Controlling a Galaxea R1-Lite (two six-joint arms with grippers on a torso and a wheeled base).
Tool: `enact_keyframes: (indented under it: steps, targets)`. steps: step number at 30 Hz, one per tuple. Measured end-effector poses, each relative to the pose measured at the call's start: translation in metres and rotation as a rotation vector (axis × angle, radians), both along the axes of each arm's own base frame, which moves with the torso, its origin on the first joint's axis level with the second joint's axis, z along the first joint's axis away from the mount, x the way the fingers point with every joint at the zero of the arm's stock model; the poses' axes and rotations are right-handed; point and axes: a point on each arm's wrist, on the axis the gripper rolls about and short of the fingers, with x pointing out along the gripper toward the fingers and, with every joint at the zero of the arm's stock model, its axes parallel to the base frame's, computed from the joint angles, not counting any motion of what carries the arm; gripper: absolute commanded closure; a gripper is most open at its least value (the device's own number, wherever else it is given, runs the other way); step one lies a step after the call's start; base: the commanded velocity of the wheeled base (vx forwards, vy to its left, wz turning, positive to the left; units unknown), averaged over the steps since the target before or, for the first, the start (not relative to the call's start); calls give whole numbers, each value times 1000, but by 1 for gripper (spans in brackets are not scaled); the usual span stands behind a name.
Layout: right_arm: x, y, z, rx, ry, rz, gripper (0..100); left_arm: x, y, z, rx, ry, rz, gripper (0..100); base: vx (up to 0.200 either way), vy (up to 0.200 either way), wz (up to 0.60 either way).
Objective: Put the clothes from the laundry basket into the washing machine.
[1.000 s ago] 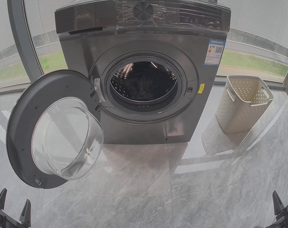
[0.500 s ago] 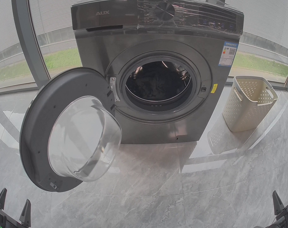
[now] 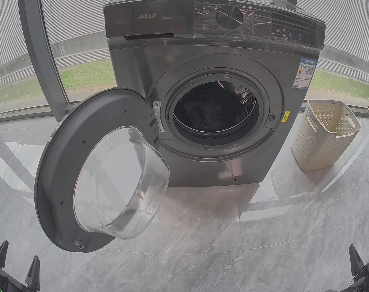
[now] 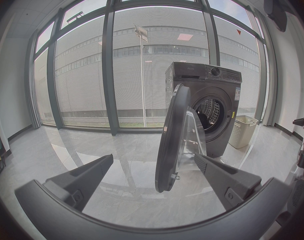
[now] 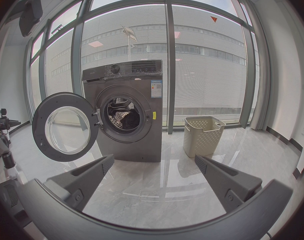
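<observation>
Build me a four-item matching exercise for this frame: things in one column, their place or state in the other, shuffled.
1 washer door
2 laundry basket
3 dark clothes
4 left gripper

A inside the washing machine
B open, holding nothing
C standing to the right of the machine
D swung open to the left

Pairs: 1-D, 2-C, 3-A, 4-B

Straight ahead of me the grey metal front-loading washing machine (image 3: 209, 53) stands on the polished grey stone floor (image 3: 233, 244), with the tall glass window wall (image 3: 83, 41) behind it. Its round grey door with the clear bulging pane (image 3: 67, 155) hangs open to the left of the drum mouth. Dark crumpled clothes (image 3: 211, 110) lie inside the drum. The cream perforated plastic laundry basket (image 3: 314, 142) sits on the floor near the machine's right side, not touching it.
</observation>
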Motion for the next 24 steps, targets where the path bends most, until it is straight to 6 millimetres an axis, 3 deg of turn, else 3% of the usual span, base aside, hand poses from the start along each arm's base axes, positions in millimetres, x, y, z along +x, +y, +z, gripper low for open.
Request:
enact_keyframes:
  steps: [10, 17, 24]
  targets:
    - [0, 0, 0, 0, 0, 0, 0, -1, 0, 8, -9, -47, 8, 0, 0, 0, 0]
    - [0, 0, 0, 0, 0, 0, 0, -10, 1, 63, -25, -164, -14, 0, 0, 0, 0]
    - [0, 0, 0, 0, 0, 1, 0, 18, 0, 87, -35, -22, -135, 0, 0, 0, 0]
